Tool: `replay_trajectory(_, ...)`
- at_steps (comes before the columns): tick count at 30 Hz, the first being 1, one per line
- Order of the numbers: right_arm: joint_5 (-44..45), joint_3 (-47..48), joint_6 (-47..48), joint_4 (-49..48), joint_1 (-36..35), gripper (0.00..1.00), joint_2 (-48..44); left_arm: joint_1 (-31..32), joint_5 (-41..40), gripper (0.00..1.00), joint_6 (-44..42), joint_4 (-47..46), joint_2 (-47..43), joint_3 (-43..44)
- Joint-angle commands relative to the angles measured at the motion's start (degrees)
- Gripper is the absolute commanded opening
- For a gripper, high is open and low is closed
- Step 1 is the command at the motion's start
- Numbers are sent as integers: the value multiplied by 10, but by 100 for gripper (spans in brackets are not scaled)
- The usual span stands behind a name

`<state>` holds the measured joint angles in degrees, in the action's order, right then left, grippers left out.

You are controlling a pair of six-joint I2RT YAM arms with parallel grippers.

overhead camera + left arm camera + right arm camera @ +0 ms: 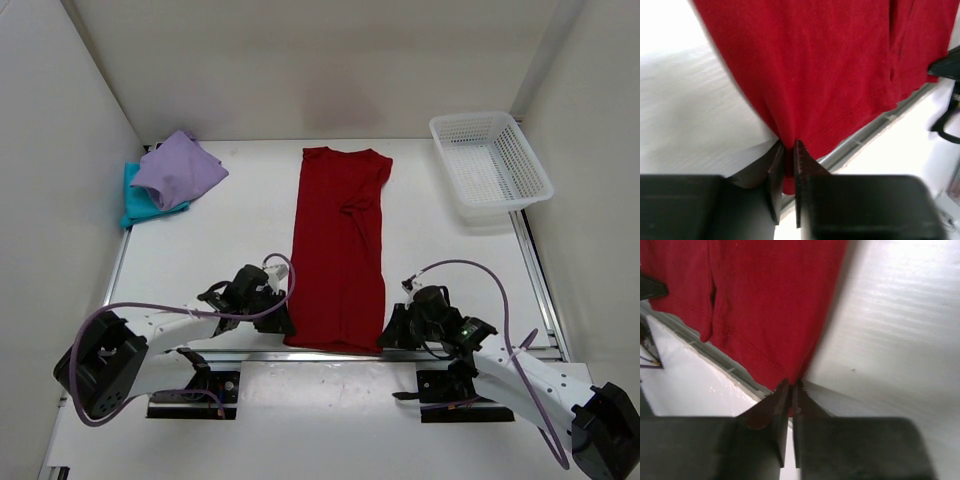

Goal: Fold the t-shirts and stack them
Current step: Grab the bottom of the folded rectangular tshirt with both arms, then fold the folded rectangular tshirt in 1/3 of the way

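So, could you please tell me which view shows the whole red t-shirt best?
The top external view: the red t-shirt lies there in full, collar to hem. Each wrist view shows only the part near the hem.

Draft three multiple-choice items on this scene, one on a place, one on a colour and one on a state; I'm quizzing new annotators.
1. Where does the white basket stand?
A. near left corner
B. far right corner
C. in the middle, between the arms

2. What colour is the shirt lying on the teal shirt?
A. dark red
B. white
C. lavender

3. What are the left gripper and right gripper doing?
A. each is shut on a near corner of the dark red shirt
B. both are open above the basket
C. both are shut on the teal shirt

Answers:
1 B: the top view shows it at the far right.
2 C: the lavender shirt overlaps the teal one at far left.
3 A: each wrist view shows red cloth pinched in closed jaws.
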<state>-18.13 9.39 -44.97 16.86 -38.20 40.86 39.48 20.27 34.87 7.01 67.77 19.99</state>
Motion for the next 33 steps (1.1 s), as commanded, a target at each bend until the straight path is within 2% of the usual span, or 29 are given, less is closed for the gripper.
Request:
replay_trajectory(1, -10, -10, -16, -7, -5, 1, -8, 6, 32, 15, -14, 36, 11, -13)
replay_trajectory(2, -10, -8, -17, -6, -9, 0, -13, 4, 55, 8, -17, 36, 4, -11)
replay_trajectory(4, -10, 9, -39, 11, -33, 0, -20, 14, 58, 2, -16, 60, -13, -2)
replay_trajectory(7, 7, 52, -49, 34, -74, 0, -34, 9, 71, 0, -19, 110, -51, 29)
replay_trajectory(9, 27, 79, -16, 69, -65, 1, -16, -22, 93, 0, -13, 113, -54, 50)
replay_trajectory(13, -42, 131, 76, 45, 48, 0, 41, -51, 63, 0, -35, 127, -18, 143)
replay_trajectory(16, -13, 189, 131, 45, 93, 0, 90, -81, 48, 0, -31, 110, 13, 182)
replay_trajectory(19, -33, 230, 166, -8, 154, 1, 136, -126, 65, 0, 48, 15, 32, 172)
replay_trajectory(21, -59, 258, 179, -58, 198, 0, 181, -138, 40, 0, 70, -50, 42, 169)
replay_trajectory(29, -56, 390, 212, -116, 256, 0, 380, -178, -34, 0, 50, -60, 177, 295)
replay_trajectory(33, -80, 443, 215, -136, 279, 0, 463, -192, -38, 0, 48, -88, 252, 354)
